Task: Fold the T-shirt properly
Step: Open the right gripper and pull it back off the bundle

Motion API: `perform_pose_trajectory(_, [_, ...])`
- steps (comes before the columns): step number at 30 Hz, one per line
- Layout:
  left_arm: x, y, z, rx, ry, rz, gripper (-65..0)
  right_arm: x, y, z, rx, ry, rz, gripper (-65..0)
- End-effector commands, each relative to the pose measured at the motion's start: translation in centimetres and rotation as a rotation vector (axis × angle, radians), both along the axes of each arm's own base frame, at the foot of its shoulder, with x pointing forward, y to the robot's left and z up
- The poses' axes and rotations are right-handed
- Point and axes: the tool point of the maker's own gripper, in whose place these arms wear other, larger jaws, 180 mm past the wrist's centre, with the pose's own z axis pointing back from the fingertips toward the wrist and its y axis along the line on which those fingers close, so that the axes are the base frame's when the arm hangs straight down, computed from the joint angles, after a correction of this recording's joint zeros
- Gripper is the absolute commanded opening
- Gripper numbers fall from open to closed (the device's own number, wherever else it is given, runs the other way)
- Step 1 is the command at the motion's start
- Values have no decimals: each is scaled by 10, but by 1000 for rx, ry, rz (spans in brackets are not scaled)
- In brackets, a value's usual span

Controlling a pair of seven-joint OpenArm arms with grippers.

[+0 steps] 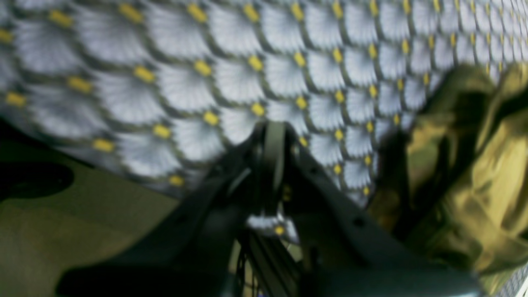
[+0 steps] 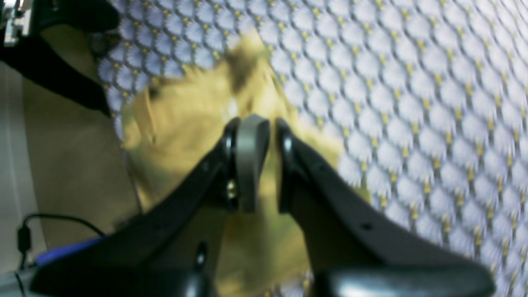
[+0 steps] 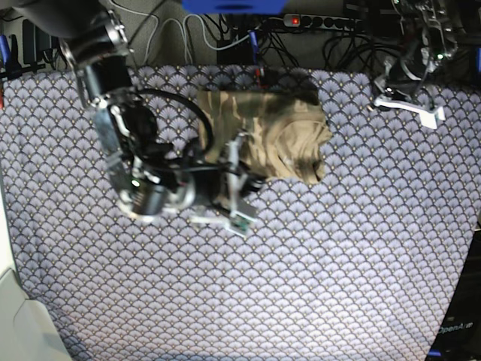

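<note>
Camo T-shirt, soft cloth w/ olive, tan & brown streaks, lies bunched in a rough folded block on the bench, which is covered by a purple-grey fan-scale cloth w/ yellow dots. Shirt sits toward the far edge of that cloth, near the cable clutter & power strip behind it; its right end looks thicker & rumpled, w/ dark shadowed folds.

Right claw is at the shirt's near-left edge, arm reaching in from the left of the base view. In the right wrist view, right claw shows black fingers standing slightly apart over the tan fabric, a grey pad between them; can't tell whether any cloth is pinched.

Left claw hangs well off the shirt, over the far right corner of the patterned cloth. Left wrist view is blurred: left claw is clenched, nothing in it, patterned cloth beyond & shirt off to the right.
</note>
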Motion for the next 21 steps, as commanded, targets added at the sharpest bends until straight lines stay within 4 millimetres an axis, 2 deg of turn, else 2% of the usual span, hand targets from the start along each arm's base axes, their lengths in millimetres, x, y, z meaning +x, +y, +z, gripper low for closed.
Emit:
perform_pose_trajectory(1, [6, 1, 8, 19, -31, -17, -650, 2, -6, 8, 16, -27, -6, -588])
perform_pose_trajectory(3, [7, -8, 6, 9, -25, -40, -650, -6, -23, -6, -8, 0, -30, -588])
perform_pose_trajectory(8, [7, -22, 3, -8, -19, -73, -650, -23, -33, -26, 31, 41, -54, -586])
perform_pose_trajectory(13, [5, -31, -1, -20, -8, -96, -650, -13, -44, -58, 36, 141, -119, -586])
perform_pose_trajectory(16, [4, -38, -3, -33, -3, -105, -650, -9, -40, -71, 39, 178, -119, -587])
perform_pose_trajectory(19, [7, -52, -4, -49, -5, -140, -650, -5, -38, -71, 28, 172, -101, -588])
perform_pose_trajectory(21, [8, -63, -4, -58, -4, -175, -650, -4, -34, -56, 42, 126, -82, -588])
